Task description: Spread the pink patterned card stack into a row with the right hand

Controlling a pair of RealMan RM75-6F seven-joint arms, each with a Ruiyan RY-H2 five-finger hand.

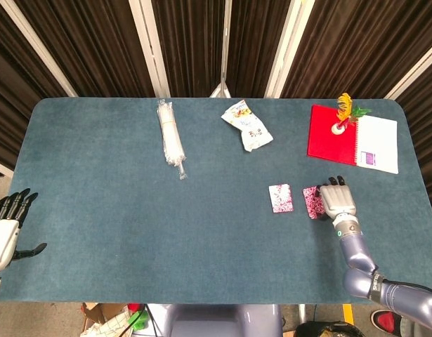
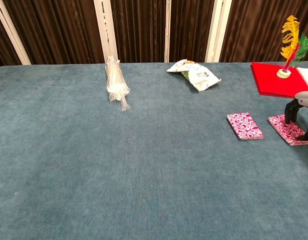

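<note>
Two pink patterned card piles lie side by side on the table. The left pile (image 1: 280,198) (image 2: 244,125) lies free. The right pile (image 1: 312,202) (image 2: 287,129) sits partly under my right hand (image 1: 336,201) (image 2: 303,110), whose fingers curl down onto its far edge; I cannot tell if they press or grip it. My left hand (image 1: 6,228) hangs off the table's left edge, fingers apart and empty.
A red notebook (image 1: 331,133) (image 2: 274,80) with a feathered ornament (image 1: 344,112) (image 2: 289,45) lies behind the right hand. A white snack bag (image 1: 247,124) (image 2: 194,73) and a clear plastic roll (image 1: 171,137) (image 2: 115,82) lie further back. The table (image 1: 131,225) is teal cloth.
</note>
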